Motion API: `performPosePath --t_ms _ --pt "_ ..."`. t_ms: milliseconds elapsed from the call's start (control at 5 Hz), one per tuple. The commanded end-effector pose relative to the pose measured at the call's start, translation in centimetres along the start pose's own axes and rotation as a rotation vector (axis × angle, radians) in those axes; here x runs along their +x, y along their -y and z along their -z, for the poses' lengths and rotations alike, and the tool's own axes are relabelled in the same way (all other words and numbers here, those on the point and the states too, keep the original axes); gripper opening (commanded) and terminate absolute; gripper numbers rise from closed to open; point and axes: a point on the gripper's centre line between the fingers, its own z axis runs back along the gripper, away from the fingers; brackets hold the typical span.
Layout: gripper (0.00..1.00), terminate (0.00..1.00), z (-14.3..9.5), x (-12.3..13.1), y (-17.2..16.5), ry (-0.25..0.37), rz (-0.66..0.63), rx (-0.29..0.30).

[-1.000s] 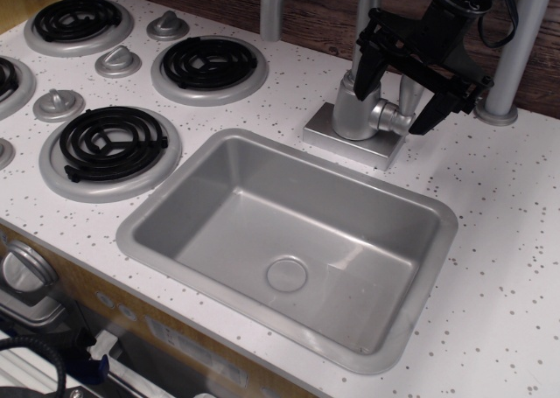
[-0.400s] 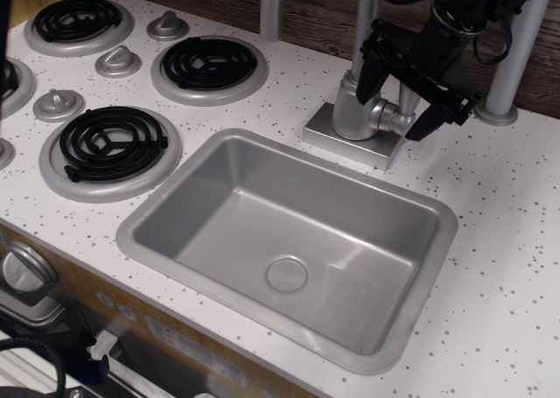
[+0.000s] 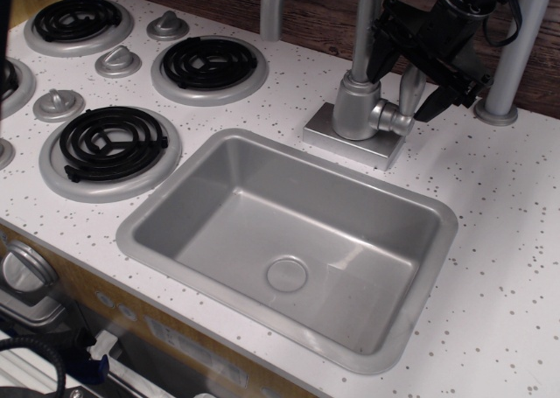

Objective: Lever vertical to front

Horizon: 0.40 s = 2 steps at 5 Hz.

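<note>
The lever point(image 3: 410, 89) is a small silver paddle standing upright on a stubby pivot point(image 3: 393, 118) at the right side of the faucet body point(image 3: 354, 109). My black gripper point(image 3: 408, 73) hangs over it from the upper right. Its fingers are spread, one finger point(image 3: 382, 52) to the left by the faucet column and one point(image 3: 437, 102) to the right of the lever. The paddle's top sits between the fingers, and I cannot tell whether either finger touches it. The gripper is open and holds nothing.
The tall curved faucet spout point(image 3: 278, 4) rises left of the gripper. The grey sink point(image 3: 140, 232) lies in front. Black stove burners point(image 3: 112, 143) and grey knobs point(image 3: 118, 62) fill the left. A grey post point(image 3: 509, 66) stands just right of the gripper, before a wooden back wall.
My gripper has moved slightly back. The lever still stands upright.
</note>
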Motion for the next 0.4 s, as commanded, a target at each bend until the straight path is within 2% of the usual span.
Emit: performPosePath --t_ms 0,200 --pt "1.00 0.00 -1.31 1.40 -0.42 0.070 -0.006 -0.010" --pt "1.00 0.00 -1.34 2.06 -0.50 0.072 0.021 -0.002"
